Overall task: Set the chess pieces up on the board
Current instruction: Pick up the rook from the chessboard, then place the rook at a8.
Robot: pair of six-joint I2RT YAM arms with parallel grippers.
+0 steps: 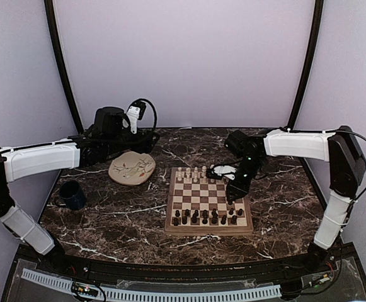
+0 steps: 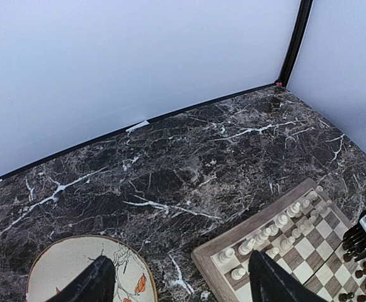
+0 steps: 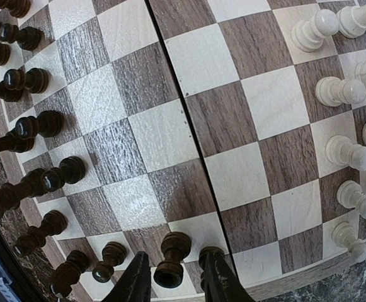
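Right gripper (image 3: 174, 253) apart, straddling 1 dark rook (image 3: 170, 267) at the board's (image 3: 164, 135) right edge, not visibly clamped. Light, hard, slick turned wood, easily toppled: pinch just below its head. Left gripper (image 2: 179, 259) gapes empty.

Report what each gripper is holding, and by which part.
Left gripper: nothing. Right gripper flanks a dark rook on both sides; whether it is gripped cannot be told.

Black two-finger left gripper (image 2: 183, 286) hangs wide open, held high; black two-finger right gripper (image 3: 175, 284) points down, jaws apart
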